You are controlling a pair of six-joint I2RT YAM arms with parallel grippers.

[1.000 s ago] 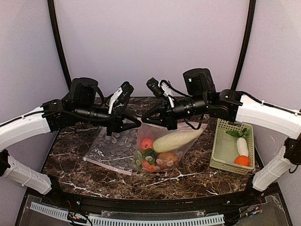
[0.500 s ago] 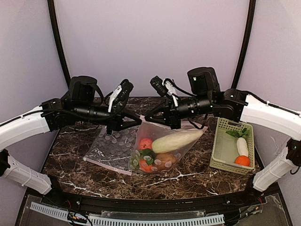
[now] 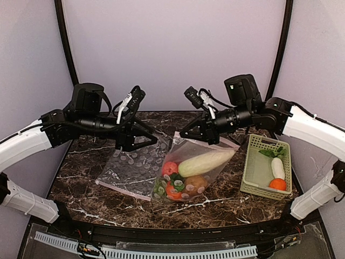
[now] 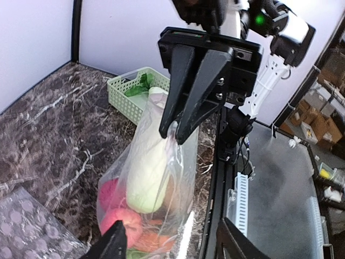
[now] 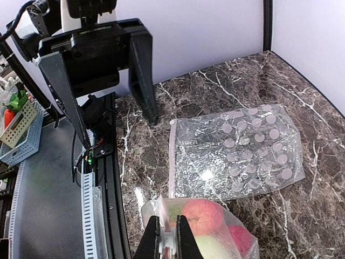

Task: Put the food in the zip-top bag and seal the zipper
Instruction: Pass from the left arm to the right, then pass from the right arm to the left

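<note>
The zip-top bag (image 3: pixel 183 148) sits mid-way along the counter (image 3: pixel 86 178) with its upper edge lifted. It holds a long pale vegetable (image 3: pixel 205 162), a red apple (image 3: pixel 169 168), a brown potato (image 3: pixel 197 183) and possibly more underneath. The right claw (image 4: pixel 172 135) is pinching that lifted edge. The left claw (image 5: pixel 119 132) is spread and holds nothing, apart from the right one, near a second bag (image 3: pixel 129 167) lying flat. By the counter's right edge, a green basket (image 3: pixel 250 181) holds a white radish (image 3: pixel 277 168), an orange (image 3: pixel 277 184) and greens (image 3: pixel 272 152).
</note>
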